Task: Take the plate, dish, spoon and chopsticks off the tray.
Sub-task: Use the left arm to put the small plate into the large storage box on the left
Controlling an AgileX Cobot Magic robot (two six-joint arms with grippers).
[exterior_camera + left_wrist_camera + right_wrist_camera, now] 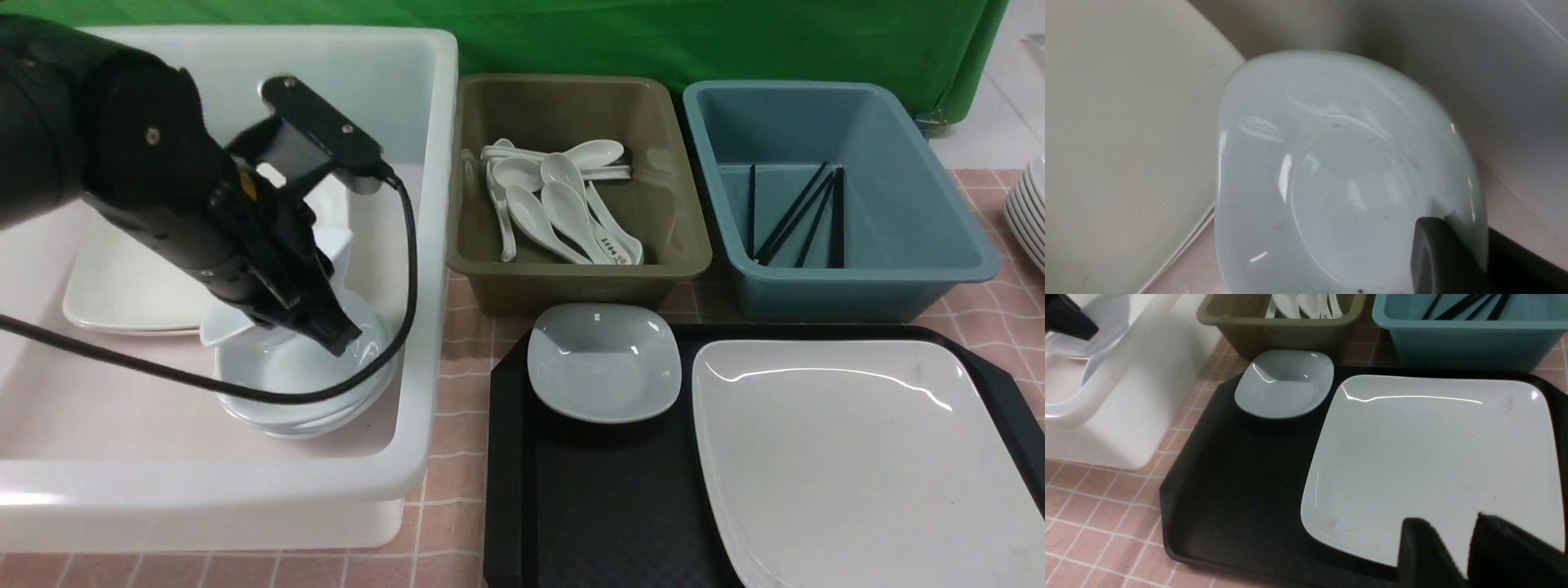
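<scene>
The black tray (604,506) (1229,477) holds a small grey-white dish (602,361) (1284,383) at its far left corner and the large white plate (857,457) (1433,457) on its right side. Inside the white tub (424,245), my left gripper (339,335) (1470,241) is shut on the rim of another small dish (1331,171), tilted above a stack of dishes (302,400). My right gripper (1451,522) hovers open over the plate's near edge, nothing between its fingers. White spoons (563,204) lie in the olive tub, black chopsticks (800,216) in the blue tub.
A large white plate (122,286) lies in the white tub behind the left arm. The olive tub (669,269) and blue tub (963,269) stand just beyond the tray. A stack of plates (1030,212) shows at the right edge.
</scene>
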